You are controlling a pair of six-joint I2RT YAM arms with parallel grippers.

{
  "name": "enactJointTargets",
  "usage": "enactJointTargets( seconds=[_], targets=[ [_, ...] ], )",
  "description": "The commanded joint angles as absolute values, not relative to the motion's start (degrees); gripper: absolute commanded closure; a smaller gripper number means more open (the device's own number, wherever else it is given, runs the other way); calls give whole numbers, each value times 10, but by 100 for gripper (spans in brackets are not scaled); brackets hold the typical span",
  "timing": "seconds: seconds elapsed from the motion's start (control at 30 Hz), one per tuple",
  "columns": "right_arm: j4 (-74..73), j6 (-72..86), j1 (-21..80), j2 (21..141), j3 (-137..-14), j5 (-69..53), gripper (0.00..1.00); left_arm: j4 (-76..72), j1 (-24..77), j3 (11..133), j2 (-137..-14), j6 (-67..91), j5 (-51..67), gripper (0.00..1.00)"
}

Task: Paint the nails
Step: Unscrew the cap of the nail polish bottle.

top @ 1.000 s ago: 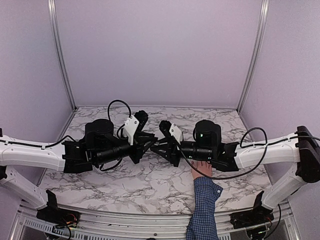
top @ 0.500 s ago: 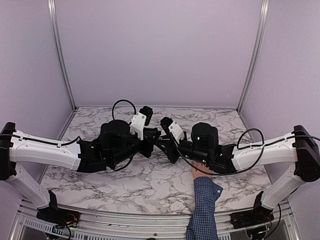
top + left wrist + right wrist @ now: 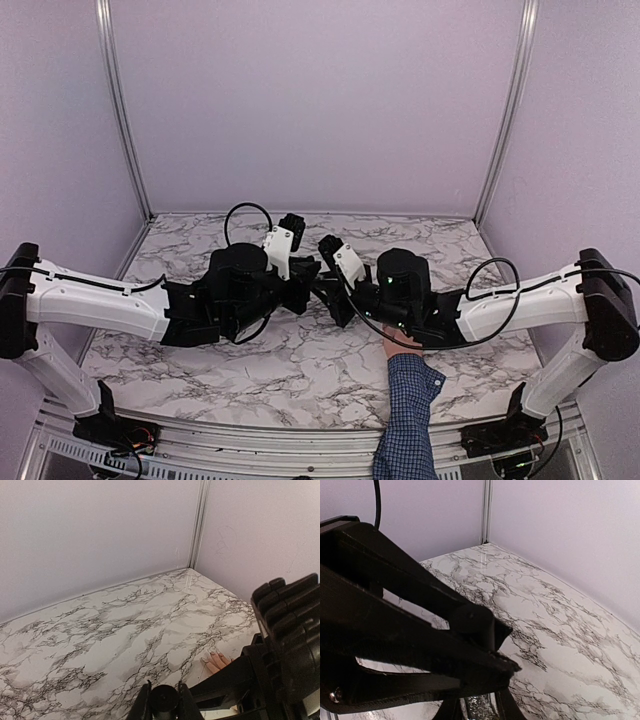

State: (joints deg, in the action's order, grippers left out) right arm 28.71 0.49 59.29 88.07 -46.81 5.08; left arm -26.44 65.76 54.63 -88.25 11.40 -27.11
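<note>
A pale hand [image 3: 403, 341] in a blue checked sleeve [image 3: 405, 412] lies flat on the marble table, its fingers under my right arm. The left wrist view shows several fingertips with their nails [image 3: 213, 653] past that arm. My left gripper [image 3: 308, 283] [image 3: 164, 687] is shut on a round dark cap [image 3: 165, 701]. Facing it at mid-table, my right gripper [image 3: 330, 290] [image 3: 478, 705] is shut on a small glittery grey bottle [image 3: 479, 710]. The left gripper's black fingers [image 3: 445, 645] cross in front of the bottle, so whether cap and bottle are joined is hidden.
The marble table [image 3: 300, 370] is closed in by lilac walls with metal corner posts [image 3: 120, 110] [image 3: 505, 110]. Both arms stretch in from the sides and meet just left of the hand. Black cables loop above each wrist.
My left arm has shifted slightly right, keeping its gripper up against the right gripper. The right arm has shifted slightly left. The hand has stayed put.
</note>
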Motion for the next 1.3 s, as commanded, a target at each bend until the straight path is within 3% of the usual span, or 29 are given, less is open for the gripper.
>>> enactJointTargets(
  seconds=[0.0, 0.2, 0.33, 0.57, 0.83, 1.27],
  targets=[
    [313, 16, 600, 869, -487, 49, 100, -256, 654, 552, -872, 97, -304, 87],
    [310, 15, 600, 859, -477, 44, 100, -256, 654, 548, -849, 81, -296, 67],
    [305, 16, 599, 855, -472, 38, 100, -255, 653, 541, -827, 76, -284, 48],
    [299, 10, 586, 833, -455, -37, 100, -253, 650, 511, -764, 25, -205, 28],
    [280, -29, 577, 796, -438, -231, 100, -243, 611, 442, -632, -22, 48, 21],
    [196, -93, 576, 791, -467, -526, 100, -199, 609, 412, -567, -111, 342, 26]
  ],
)
